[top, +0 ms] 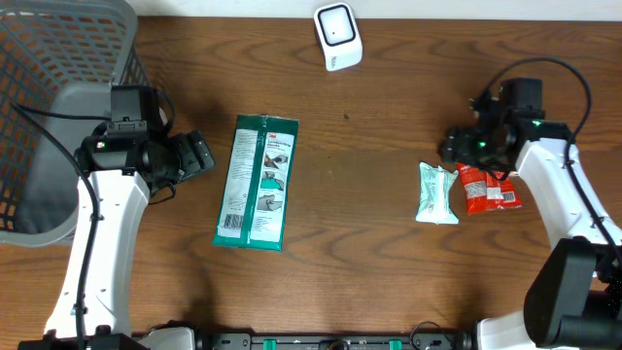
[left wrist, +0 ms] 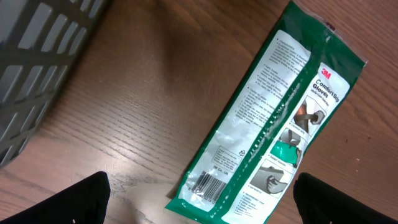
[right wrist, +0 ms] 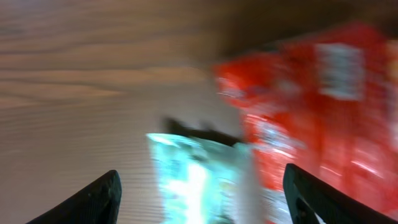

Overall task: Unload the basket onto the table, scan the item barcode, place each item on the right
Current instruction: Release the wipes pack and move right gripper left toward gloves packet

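Took in the desk (top: 389,262) first: brown wood, wide, mostly bare. Clocked the grey mesh basket (top: 87,19) at the far left corner, beyond the left arm and off any likely path.

Found the green glove pack (top: 257,182) flat on the wood left of centre, printed back up, long axis running from near edge to far edge with a slight tilt. Placed the left pincer (top: 202,154) just beside the pack's left edge, level with its far half, not touching, fingers spread wide with nothing between them (checked against the wrist view: pack (left wrist: 267,118) straight ahead, one black tip out at each lower corner). Judged that arm by far the nearer and the pack the likeliest item for scanning. Reckoned on a grasp across the short width.

Over on the right, saw the red packet (top: 489,192) and the pale green packet (top: 436,192) side by side, touching or very nearly. Caught the right pincer (top: 455,151) low over their far ends, fingers apart, gripping neither, all badly blurred in its own camera.

Spotted the white scanner (top: 338,37) at the far edge, right of the pack, well apart, with bare wood between. Picked out the barcode (left wrist: 208,182) last, at the pack's near end, facing up. Reckoned on a lift and a turn to bring it before the scanner.
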Tool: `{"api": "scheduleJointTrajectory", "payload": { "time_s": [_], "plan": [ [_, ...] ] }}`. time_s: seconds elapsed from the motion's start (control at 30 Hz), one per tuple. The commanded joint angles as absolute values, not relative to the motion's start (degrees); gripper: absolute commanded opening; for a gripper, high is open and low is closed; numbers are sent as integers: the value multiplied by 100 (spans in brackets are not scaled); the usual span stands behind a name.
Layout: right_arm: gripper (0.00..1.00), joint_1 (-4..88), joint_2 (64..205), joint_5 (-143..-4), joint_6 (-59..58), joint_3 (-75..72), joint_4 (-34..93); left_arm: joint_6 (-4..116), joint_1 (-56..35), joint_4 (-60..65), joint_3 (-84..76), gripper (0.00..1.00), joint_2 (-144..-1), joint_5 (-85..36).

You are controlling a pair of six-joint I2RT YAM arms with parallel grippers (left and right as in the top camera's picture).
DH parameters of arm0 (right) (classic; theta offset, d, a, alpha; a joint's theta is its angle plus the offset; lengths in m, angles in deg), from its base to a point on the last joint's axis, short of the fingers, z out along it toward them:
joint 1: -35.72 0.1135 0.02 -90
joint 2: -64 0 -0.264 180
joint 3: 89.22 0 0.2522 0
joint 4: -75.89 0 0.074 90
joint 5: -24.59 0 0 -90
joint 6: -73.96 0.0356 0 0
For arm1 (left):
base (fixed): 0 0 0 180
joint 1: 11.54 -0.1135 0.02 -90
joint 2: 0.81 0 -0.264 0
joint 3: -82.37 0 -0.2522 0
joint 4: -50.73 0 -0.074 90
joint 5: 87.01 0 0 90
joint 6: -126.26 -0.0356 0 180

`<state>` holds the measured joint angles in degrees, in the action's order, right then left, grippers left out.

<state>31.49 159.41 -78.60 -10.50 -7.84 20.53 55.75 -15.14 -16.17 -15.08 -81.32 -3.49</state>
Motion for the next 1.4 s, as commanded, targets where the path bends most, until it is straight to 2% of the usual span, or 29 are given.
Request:
{"api": "scheduleJointTrajectory", "payload": {
  "time_s": [0.0, 0.17, 0.37, 0.57, 0.6, 0.63, 0.7, 0.8, 0.9, 1.07, 1.13, 1.37],
  "plan": [
    [77, 3523, 15948, -9252, -1037, -823, 2230, 5546, -1529, -1633, -1499, 95, -8101, -292],
    [77, 4296, 15961, -9242, -967, -823, 2593, 5544, -1529, -1633, -1499, 95, -8101, -292],
    [79, 5171, 16061, -8896, -34, -823, 2997, 5599, -1527, -1604, -1499, 95, -8101, -329],
    [85, 5927, 16245, -8885, 270, -823, 3412, 5610, -1527, -1329, -1499, 98, -8104, -410],
    [87, 6049, 16254, -8887, 324, -823, 3546, 5610, -1527, -1333, -1508, 79, -8110, -410],
    [88, 6156, 16254, -8863, 307, -823, 3635, 5608, -1503, -1333, -1523, 55, -8128, -471],
    [87, 6314, 16254, -8654, 193, -823, 3705, 5603, -1418, -1353, -1562, 33, -8182, -513],
    [78, 6417, 16258, -8477, 346, -823, 3633, 5378, -1097, -1287, -1763, 14, -8466, -506],
    [71, 6414, 16258, -8505, 628, -823, 3557, 5214, -909, -1141, -1905, 13, -8801, -484],
    [69, 6417, 16260, -8763, 626, -823, 3513, 5129, -856, -878, -1954, 13, -9489, -467],
    [68, 6417, 16260, -8828, 624, -826, 3506, 5129, -856, -787, -1954, 8, -9767, -469],
    [63, 6388, 16474, -8999, 801, -852, 3519, 5129, -845, -686, -1954, 7, -10715, -541]
  ]
}}
